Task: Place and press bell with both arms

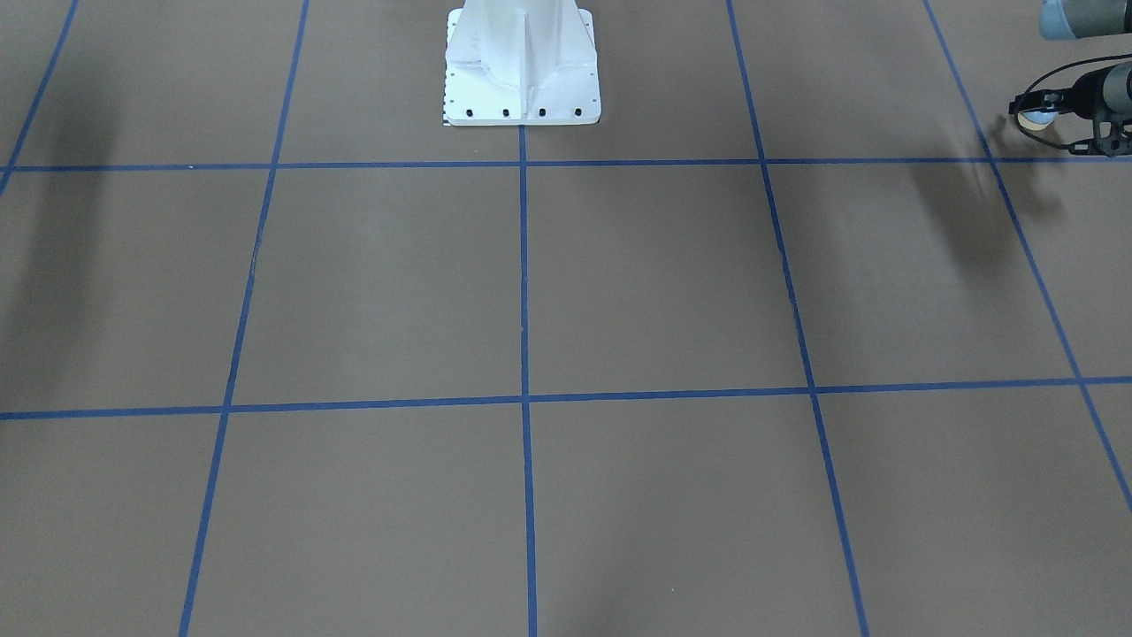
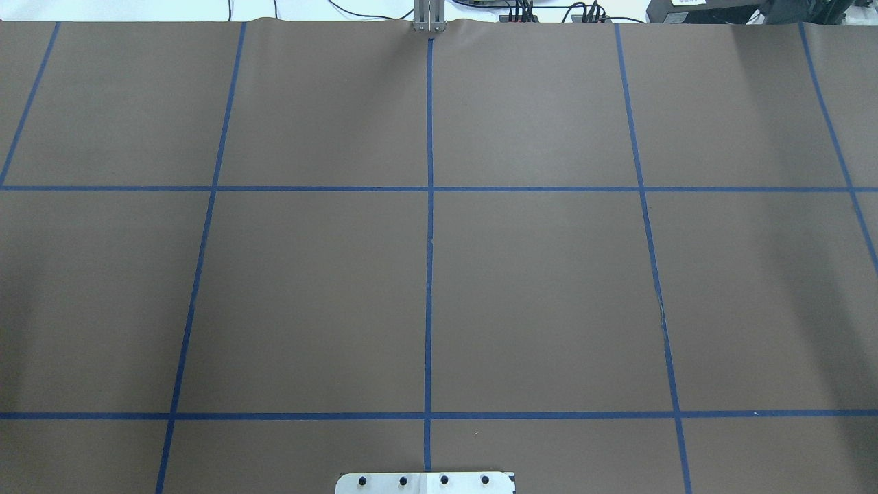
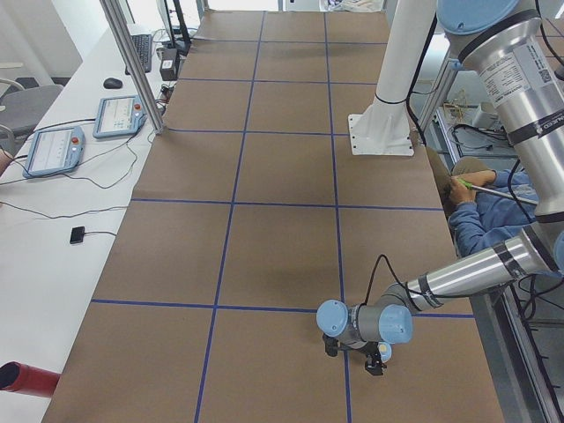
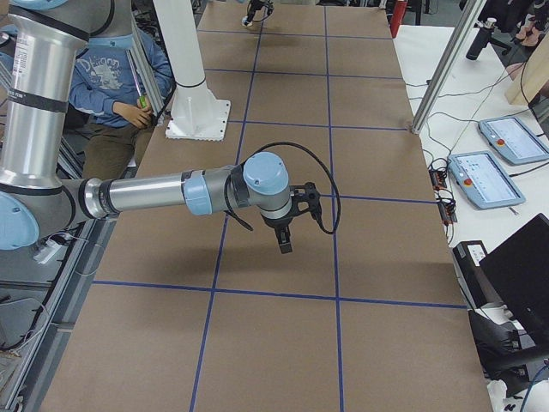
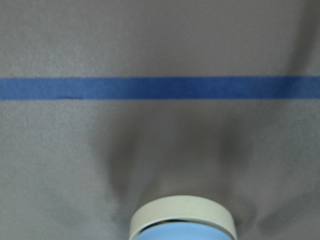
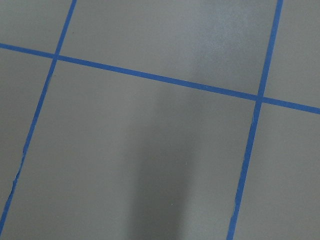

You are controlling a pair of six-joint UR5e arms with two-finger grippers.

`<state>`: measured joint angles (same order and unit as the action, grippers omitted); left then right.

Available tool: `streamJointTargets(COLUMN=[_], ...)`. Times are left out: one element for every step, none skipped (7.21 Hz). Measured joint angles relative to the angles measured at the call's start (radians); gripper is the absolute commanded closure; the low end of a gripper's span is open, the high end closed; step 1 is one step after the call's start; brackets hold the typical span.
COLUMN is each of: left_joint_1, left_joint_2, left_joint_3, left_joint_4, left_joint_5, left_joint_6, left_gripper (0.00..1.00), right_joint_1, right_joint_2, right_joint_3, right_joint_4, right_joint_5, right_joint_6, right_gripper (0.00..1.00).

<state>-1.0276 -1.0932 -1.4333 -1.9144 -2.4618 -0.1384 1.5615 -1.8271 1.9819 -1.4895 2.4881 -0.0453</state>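
At the left end of the worktop (image 2: pixel 535 288), the bell (image 5: pixel 182 220) is under the open left claw (image 1: pixel 1035 115), and whether it is just above the surface or resting on it cannot be told. No set-down or release is called for next. The right claw (image 4: pixel 286 247) is wide open.

Grey tubular left arm (image 3: pixel 467 278) reaches out low, its black two-finger left end effector (image 3: pixel 378 361) pointing down, open over the small light-blue dome bell (image 5: pixel 183 220). Grey tubular right arm (image 4: pixel 137 194) stretches level, right end effector (image 4: pixel 286 247) hanging down, wide open
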Motion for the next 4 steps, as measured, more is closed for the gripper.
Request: streamJointTargets(left_joint_1=[0.002,0.003,0.004,0.004], left_joint_2=[0.000,0.000,-0.001,-0.002], left_joint_3=[0.001,0.002,0.003,0.004], left_joint_4=[0.000,0.000,0.000,0.000], left_joint_5=[0.000,0.000,0.001,0.001], left_joint_6=[0.000,-0.001,-0.001,-0.001], left_gripper=[0.19,0.24,0.37,0.56], right_joint_1=[0.000,0.000,0.000,0.000], right_joint_2=[-0.003,-0.005,-0.005,-0.006], right_joint_3=[0.000,0.000,0.001,0.001], right_joint_4=[0.000,0.000,0.000,0.000], right_joint_5=[0.000,0.000,0.000,0.000], right_joint_6=[0.000,-0.001,-0.001,-0.001], right_gripper=[0.00,0.00,0.00,0.00])
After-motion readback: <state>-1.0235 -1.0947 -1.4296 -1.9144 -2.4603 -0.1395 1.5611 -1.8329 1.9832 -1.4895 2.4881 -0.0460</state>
